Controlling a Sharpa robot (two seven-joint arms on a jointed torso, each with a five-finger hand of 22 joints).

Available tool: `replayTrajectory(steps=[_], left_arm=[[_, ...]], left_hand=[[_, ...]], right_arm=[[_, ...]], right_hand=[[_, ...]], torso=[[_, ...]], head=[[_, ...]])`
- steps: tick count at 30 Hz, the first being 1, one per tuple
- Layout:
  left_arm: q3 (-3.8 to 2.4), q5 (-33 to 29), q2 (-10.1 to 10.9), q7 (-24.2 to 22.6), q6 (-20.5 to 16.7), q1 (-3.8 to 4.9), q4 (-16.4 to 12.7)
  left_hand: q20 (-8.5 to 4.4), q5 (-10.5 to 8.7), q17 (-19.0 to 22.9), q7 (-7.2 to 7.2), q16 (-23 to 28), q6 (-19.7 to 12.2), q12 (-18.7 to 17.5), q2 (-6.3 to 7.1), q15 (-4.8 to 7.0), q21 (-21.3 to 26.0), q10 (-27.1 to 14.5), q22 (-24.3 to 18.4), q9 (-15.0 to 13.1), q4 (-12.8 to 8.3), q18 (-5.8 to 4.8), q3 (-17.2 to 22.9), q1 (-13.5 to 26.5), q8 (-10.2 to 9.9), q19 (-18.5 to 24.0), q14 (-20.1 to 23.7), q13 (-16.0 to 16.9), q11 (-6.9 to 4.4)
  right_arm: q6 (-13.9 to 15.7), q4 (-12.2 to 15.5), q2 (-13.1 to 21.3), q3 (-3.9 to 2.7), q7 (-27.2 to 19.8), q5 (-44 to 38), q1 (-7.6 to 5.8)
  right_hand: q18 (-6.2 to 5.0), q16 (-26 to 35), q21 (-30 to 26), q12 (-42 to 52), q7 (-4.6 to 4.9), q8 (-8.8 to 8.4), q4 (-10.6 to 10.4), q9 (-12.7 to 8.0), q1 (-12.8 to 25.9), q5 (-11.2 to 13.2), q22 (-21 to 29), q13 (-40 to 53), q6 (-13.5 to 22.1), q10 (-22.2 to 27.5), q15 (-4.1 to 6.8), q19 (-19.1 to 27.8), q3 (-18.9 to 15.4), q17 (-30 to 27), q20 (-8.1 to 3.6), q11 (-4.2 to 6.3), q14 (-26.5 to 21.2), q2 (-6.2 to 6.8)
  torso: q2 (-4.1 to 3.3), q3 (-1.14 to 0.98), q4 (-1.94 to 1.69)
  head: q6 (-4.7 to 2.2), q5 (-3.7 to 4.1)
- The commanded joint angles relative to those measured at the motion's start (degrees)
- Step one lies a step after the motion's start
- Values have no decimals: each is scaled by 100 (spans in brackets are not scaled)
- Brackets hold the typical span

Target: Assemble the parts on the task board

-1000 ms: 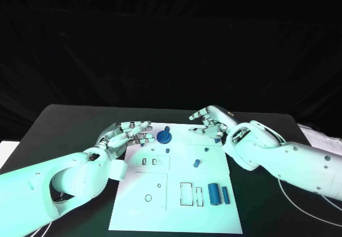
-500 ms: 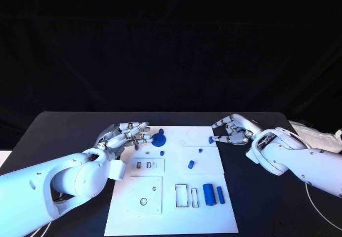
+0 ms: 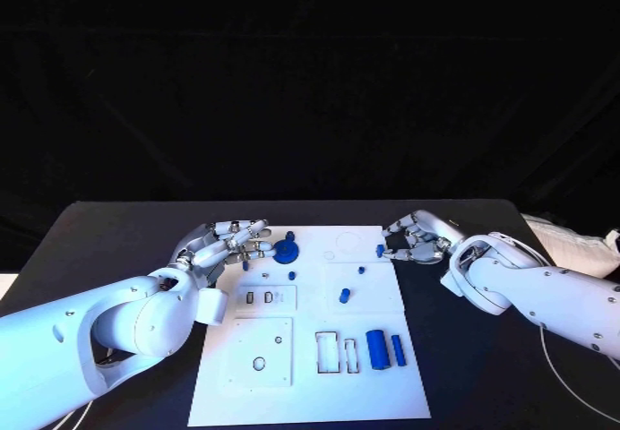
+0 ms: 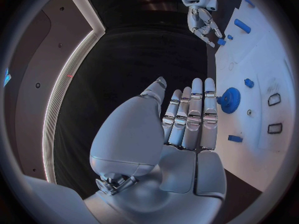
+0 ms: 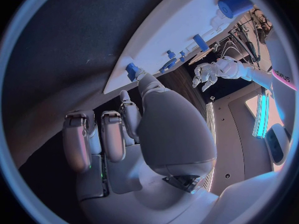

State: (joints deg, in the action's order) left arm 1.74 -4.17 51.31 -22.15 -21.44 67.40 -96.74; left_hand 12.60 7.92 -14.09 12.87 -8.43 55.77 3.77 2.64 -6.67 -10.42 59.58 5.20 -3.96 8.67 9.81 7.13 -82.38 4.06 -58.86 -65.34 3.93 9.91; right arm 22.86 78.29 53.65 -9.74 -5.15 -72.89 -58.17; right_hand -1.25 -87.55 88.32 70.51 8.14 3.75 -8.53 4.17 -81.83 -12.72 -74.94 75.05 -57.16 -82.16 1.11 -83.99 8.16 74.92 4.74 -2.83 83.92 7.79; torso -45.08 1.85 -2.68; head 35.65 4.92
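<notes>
Black table — white task board flat in mid.

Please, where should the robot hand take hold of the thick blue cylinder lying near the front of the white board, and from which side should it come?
Probably from above, fingers across its round sides at mid-length. The thick blue cylinder lies flat on the task board, long axis running away from the robot, with a thinner blue bar close on its right, so space there is tight.

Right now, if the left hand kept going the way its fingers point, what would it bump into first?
Most likely the blue gear: the left hand points its fingers toward it across the task board. Height above the board is hard to judge.
</notes>
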Motion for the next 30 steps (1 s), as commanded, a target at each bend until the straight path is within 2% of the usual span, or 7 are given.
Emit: replayTrajectory(steps=[1, 16, 24, 30], left_arm=[[-3, -8, -17, -59, 128, -2, -3], [-3, -8, -39, -34, 136, -4, -12], [-3, -8, -44, -28, 136, -4, -6], [-3, -8, -45, -24, 130, -4, -6]], left_hand=[[18, -27, -6, 16, 17, -20, -2, -37, -3, 30, -18, -7, 4, -31, 52, 5, -16, -18, -27, 14, -7, -4], [18, -27, -6, 16, 17, -20, -2, -37, -3, 30, -18, -7, 4, -31, 52, 5, -16, -18, -27, 14, -7, -4], [17, -27, -15, 13, 21, -15, 2, -48, 0, 34, -13, -9, 2, -45, 54, 8, -19, -14, -31, 9, -5, -7], [17, -27, -15, 13, 21, -15, 2, -48, 0, 34, -13, -9, 2, -45, 54, 8, -19, -14, -31, 9, -5, -7]], right_arm=[[-179, -37, -50, 1, 21, -57, 38], [-216, -97, -149, 1, -26, -61, 81], [-240, -114, -180, 0, -36, -61, 83], [-275, -124, -199, 0, -35, -61, 83]], right_hand=[[52, -19, 24, -4, 14, -4, 29, -5, -29, 40, -1185, 162, 6, 26, -2, -424, 11, 976, 29, -24, 497, -66], [52, -21, 24, 16, -1, 46, 83, 16, -77, 28, -1186, 184, -136, 8, 7, -424, 102, 985, 26, -9, 499, -193], [52, -25, 27, 41, -70, 112, 148, 46, -115, 185, -1192, 213, -398, -13, 50, -427, 246, 998, -6, 46, 501, -327], [54, -29, 29, 57, -117, 143, 188, 61, -122, 255, -1198, 231, -544, -25, 81, -430, 325, 1010, -34, 84, 504, -380]], torso=[[-2, 3, -2], [7, 7, 6], [8, 9, 8], [9, 10, 6]], head=[[23, -17], [57, -27], [69, -31], [77, -30]])
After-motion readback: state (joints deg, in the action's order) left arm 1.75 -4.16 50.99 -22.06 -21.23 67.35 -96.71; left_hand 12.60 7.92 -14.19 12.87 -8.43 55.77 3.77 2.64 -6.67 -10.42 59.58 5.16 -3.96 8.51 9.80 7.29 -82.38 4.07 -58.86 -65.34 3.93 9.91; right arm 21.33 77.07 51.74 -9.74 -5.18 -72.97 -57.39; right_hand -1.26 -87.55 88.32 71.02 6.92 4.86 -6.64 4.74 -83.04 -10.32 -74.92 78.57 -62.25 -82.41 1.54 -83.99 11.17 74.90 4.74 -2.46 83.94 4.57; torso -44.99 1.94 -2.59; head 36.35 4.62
